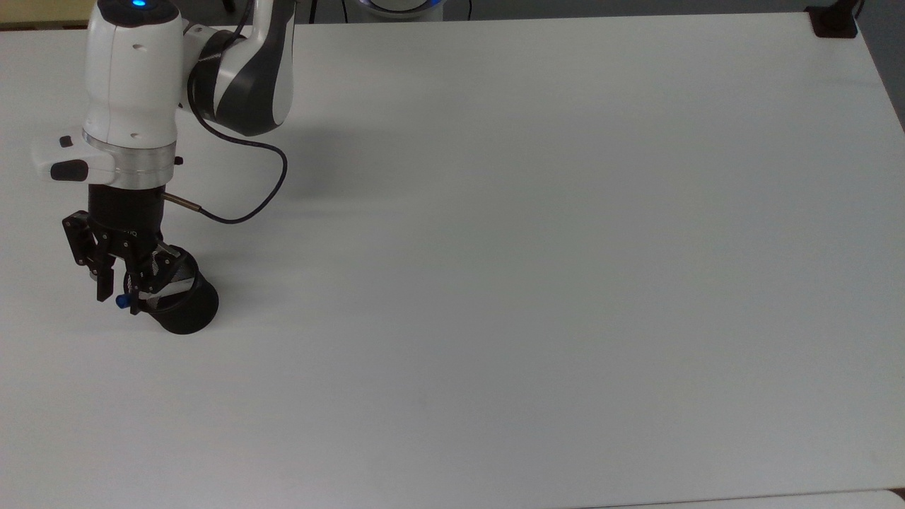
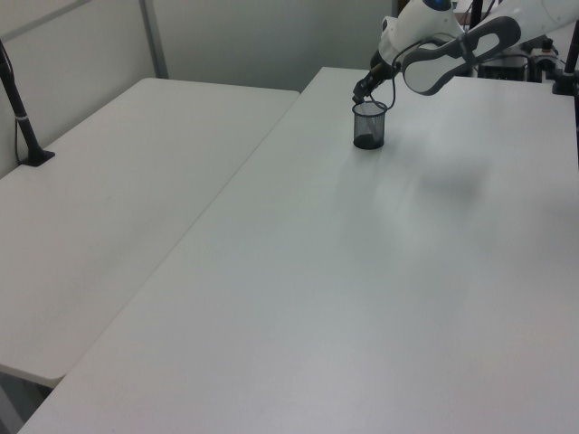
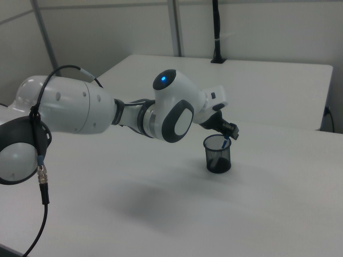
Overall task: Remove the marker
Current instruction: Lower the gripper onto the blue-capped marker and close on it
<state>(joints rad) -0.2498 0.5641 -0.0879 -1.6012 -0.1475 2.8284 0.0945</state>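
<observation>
A black mesh cup [image 1: 189,311] stands near the top view's left table edge. The marker [image 1: 123,302] leans in it, its white barrel across the rim and its blue cap sticking out to the top view's left. My gripper [image 1: 119,295] hangs tilted over the cap end, with one finger on each side of the cap and a small gap still showing. In the right view the blue cap [image 3: 225,142] pokes above the cup [image 3: 218,156] just under the gripper [image 3: 230,134]. In the left view the gripper [image 2: 361,91] sits right over the cup [image 2: 368,127].
The white table [image 1: 537,254] stretches wide to the top view's right of the cup. A black clamp [image 1: 834,22] sits at its far right corner. A second white table [image 2: 118,199] adjoins on the left view's left. The arm's cable [image 1: 247,205] loops beside the wrist.
</observation>
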